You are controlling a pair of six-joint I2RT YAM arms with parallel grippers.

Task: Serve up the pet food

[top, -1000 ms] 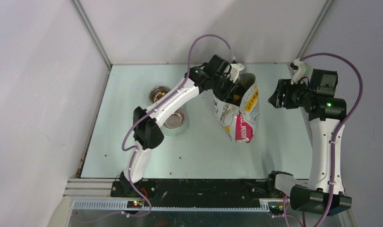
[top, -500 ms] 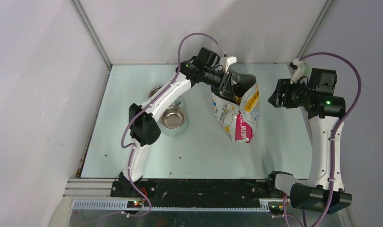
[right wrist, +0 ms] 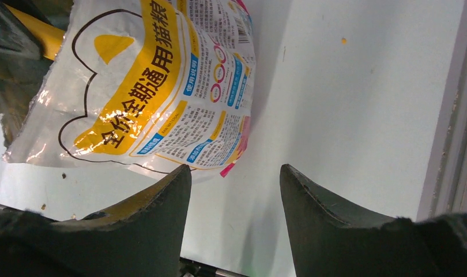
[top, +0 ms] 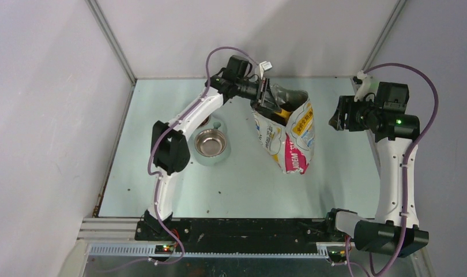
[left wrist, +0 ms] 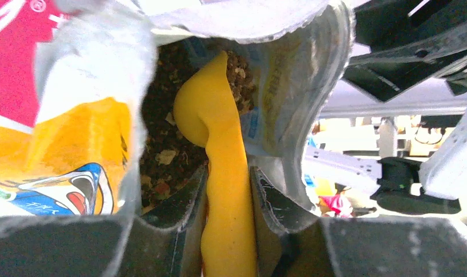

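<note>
A printed foil bag [top: 289,135] stands open on the pale table [top: 243,173]. My left gripper [top: 266,98] reaches into its mouth from the left. In the left wrist view that gripper [left wrist: 228,179] is shut on the handle of a yellow-orange scoop [left wrist: 219,133]. The scoop's bowl lies among the pet food [left wrist: 168,156], dark-brown kibble inside the bag [left wrist: 75,133]. My right gripper [top: 336,117] hovers to the right of the bag, apart from it. Its view shows the gripper [right wrist: 234,173] open, with the bag's printed side [right wrist: 156,86] ahead on the left.
A steel bowl [top: 211,142] sits left of the bag, under the left arm's forearm. A few stray pellets [top: 219,192] lie on the table nearer the bases. Walls close in at the back, and a metal rail [right wrist: 450,144] runs along the right.
My left arm has swung back and to the left, bringing its wrist to the bag's left rim; the bag's mouth has shifted slightly left. The right arm has stayed still.
</note>
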